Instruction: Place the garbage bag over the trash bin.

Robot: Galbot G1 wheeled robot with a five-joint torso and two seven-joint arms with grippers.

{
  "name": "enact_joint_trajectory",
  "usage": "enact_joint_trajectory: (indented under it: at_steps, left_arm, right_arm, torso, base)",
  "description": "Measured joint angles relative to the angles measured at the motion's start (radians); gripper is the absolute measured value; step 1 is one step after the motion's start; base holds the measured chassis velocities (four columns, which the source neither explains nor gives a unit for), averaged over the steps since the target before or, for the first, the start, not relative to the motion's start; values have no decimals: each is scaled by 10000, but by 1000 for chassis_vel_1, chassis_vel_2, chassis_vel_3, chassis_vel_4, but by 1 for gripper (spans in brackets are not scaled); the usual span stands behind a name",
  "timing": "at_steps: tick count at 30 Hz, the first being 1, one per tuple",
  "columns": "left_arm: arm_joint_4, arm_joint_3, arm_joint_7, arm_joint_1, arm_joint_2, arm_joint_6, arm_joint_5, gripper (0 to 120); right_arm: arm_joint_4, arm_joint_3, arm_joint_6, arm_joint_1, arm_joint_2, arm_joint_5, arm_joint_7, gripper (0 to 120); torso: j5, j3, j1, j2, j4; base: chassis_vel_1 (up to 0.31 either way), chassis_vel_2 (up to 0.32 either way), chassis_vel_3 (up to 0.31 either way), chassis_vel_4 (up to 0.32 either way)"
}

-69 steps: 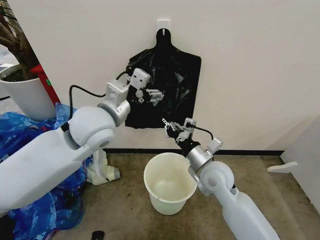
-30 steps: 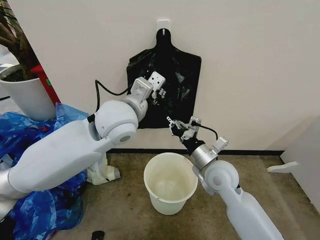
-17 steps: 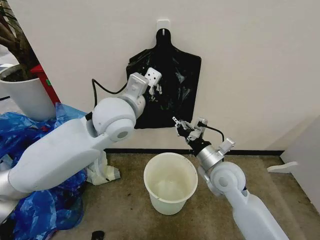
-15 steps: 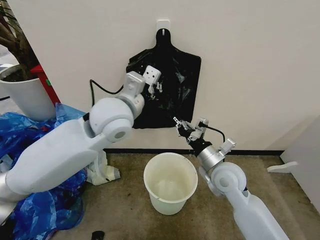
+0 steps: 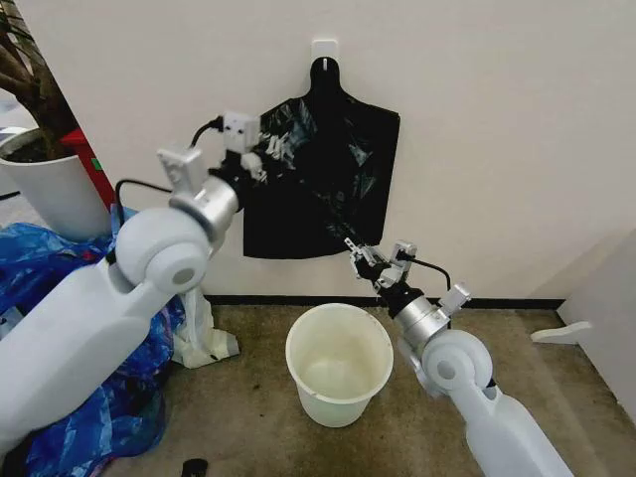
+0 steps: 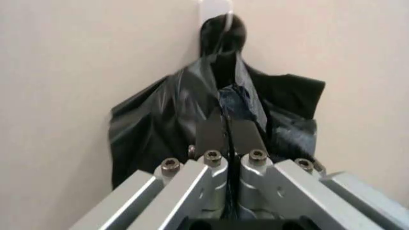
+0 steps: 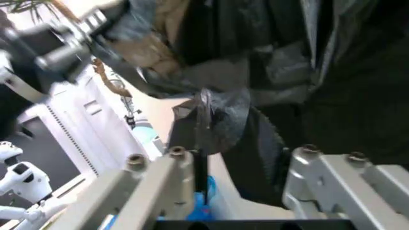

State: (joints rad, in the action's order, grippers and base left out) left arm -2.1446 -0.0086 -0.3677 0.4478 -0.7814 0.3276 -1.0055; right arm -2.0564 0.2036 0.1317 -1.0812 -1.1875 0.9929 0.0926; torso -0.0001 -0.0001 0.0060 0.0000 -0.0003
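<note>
Film of the garbage bag, thin and slippery above the trash bin, sits pinched in the left hand, while the right hand gapes just below it.

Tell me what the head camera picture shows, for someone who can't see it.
The left end effector pinches a black garbage bag hanging from a wall hook. The right end effector waits below it, above a cream trash bin.

A worn brownish floor runs up to the wall. The trash bin stands upright on it near the middle. Crumpled blue plastic bags are heaped at the left, beside a white stand foot.
</note>
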Motion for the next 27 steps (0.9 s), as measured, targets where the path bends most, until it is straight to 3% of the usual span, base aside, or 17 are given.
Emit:
enact_joint_trajectory:
  at_steps: [2,3,7,9,11,15,19,27]
  left_arm:
    - [-4,-22,9,35,6,-16,3,0]
    - [-20,-134,56,200,31,-87,15,0]
    - [-84,-488,160,719,91,-281,27,0]
    - [-242,-865,152,1517,138,-738,46,0]
    - [-307,-996,40,1783,94,-933,72,0]
    - [-399,-1095,-244,2469,-69,-1253,44,0]
    - [-333,-1100,-271,2634,-179,-1328,-231,0]
    - [-370,-1160,-656,2913,-310,-1305,-821,0]
  right_arm:
    - [-9,-1,0,-4,1,-20,11,16]
    - [-32,-4,0,-14,3,-53,27,39]
    - [-218,-9,0,-88,23,-137,30,50]
    - [-690,212,83,-359,150,-174,1,64]
    - [-1003,415,123,-476,313,-175,-61,68]
    - [-2309,848,175,-388,926,48,-821,84]
    - [-2735,743,333,239,1128,379,-1423,97]
    - [-1758,-371,736,2658,1503,1173,-1864,100]
  torso:
    - [0,0,0,0,0]
    - [-1,0,0,0,1]
    - [-2,0,0,0,3]
    - [-1,0,0,0,0]
    - [3,-1,0,0,-2]
    - [3,0,0,0,-2]
    - [2,0,0,0,0]
    - [2,2,0,0,1]
  base:
    - [0,0,0,0]
    - [0,0,0,0]
    - [0,0,0,0]
    - [0,0,0,0]
    - [0,0,0,0]
    - [0,0,0,0]
    - [0,0,0,0]
    - [0,0,0,0]
